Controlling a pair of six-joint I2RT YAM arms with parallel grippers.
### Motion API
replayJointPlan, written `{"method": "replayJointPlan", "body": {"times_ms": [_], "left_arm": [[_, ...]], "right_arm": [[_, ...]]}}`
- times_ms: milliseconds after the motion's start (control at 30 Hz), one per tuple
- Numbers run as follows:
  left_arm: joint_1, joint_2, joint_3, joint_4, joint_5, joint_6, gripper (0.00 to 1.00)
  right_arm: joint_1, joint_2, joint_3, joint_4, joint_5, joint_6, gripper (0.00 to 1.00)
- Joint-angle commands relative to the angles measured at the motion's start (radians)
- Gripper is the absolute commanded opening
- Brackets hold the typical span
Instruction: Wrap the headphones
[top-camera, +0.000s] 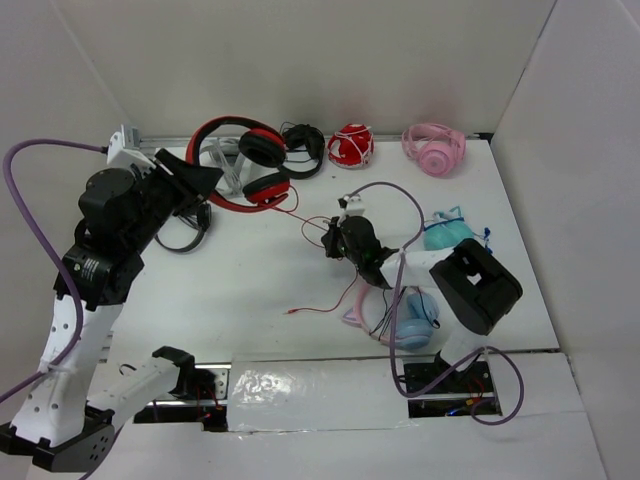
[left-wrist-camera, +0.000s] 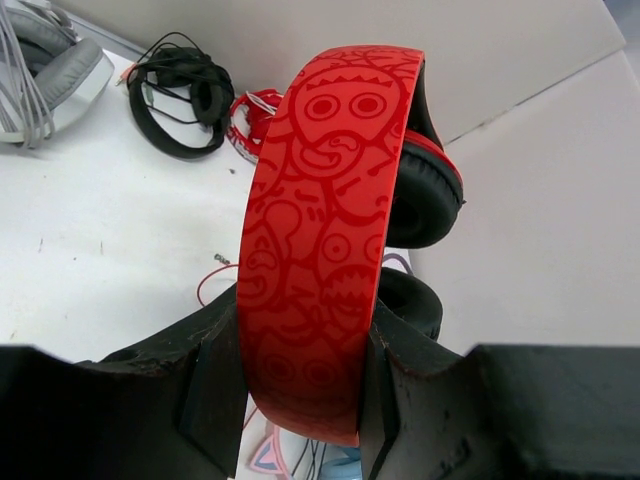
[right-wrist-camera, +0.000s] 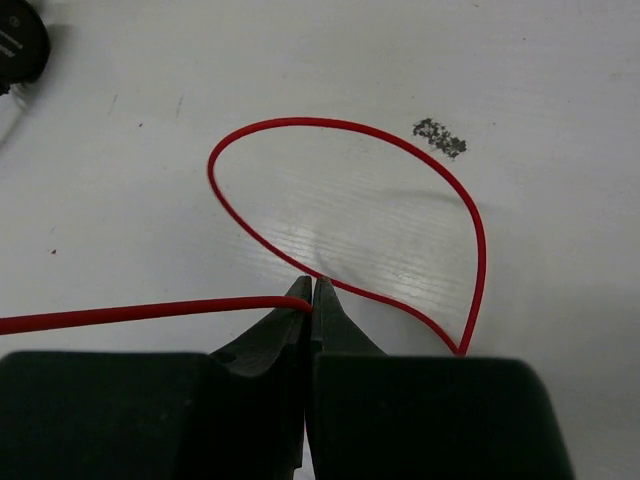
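The red headphones (top-camera: 250, 165) with black ear pads are at the back left of the table. My left gripper (top-camera: 205, 178) is shut on their patterned red headband (left-wrist-camera: 320, 220), which fills the left wrist view between both fingers. Their thin red cable (top-camera: 318, 228) trails over the table toward the middle and ends in a plug near the front (top-camera: 292, 312). My right gripper (top-camera: 333, 240) is shut on the cable (right-wrist-camera: 330, 135); in the right wrist view the cable enters the closed fingertips from the left and loops on the table beyond them.
All-black headphones (top-camera: 305, 148), a red bundle with white cord (top-camera: 350, 146) and pink headphones (top-camera: 434, 148) line the back edge. Teal (top-camera: 447, 230) and blue-pink headphones (top-camera: 405, 318) lie at the right near my right arm. Grey headphones (left-wrist-camera: 55, 65) sit at far left.
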Motion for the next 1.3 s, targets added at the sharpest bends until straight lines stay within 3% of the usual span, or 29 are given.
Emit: {"method": "replayJointPlan", "body": {"times_ms": [0,67,167,333,567,700,800,933,1100,1267], "left_arm": [[0.008,-0.065,0.065,0.192,0.027,-0.049,0.00],[0.008,-0.071,0.052,0.200,0.003,-0.050,0.00],[0.008,-0.060,0.030,0.208,-0.099,-0.047,0.00],[0.008,0.055,0.004,0.152,-0.321,-0.109,0.00],[0.011,0.188,-0.037,0.105,-0.401,-0.182,0.00],[0.009,0.234,-0.051,0.051,-0.428,-0.230,0.00],[0.009,0.262,-0.083,0.031,-0.444,-0.241,0.00],[0.008,0.262,-0.180,0.219,-0.338,0.047,0.00],[0.008,0.262,-0.254,0.330,-0.130,0.254,0.00],[0.001,0.176,-0.353,0.433,0.154,0.434,0.00]], "right_arm": [[-0.019,-0.029,0.034,-0.165,0.108,-0.033,0.00],[-0.017,-0.046,0.039,-0.205,0.099,-0.045,0.00],[0.022,-0.137,-0.082,-0.144,0.079,-0.076,0.00],[0.237,-0.350,-0.168,-0.272,0.284,-0.134,0.00],[0.562,-0.501,-0.018,-0.597,0.588,-0.228,0.00],[0.719,-0.530,0.089,-0.651,0.685,-0.326,0.00],[0.751,-0.561,0.157,-0.645,0.716,-0.429,0.00],[0.751,-0.624,0.198,-0.585,0.725,-0.590,0.00],[0.736,-0.727,0.244,-0.538,0.609,-0.824,0.00],[0.536,-0.843,0.259,-0.470,0.371,-0.909,0.00]]}}
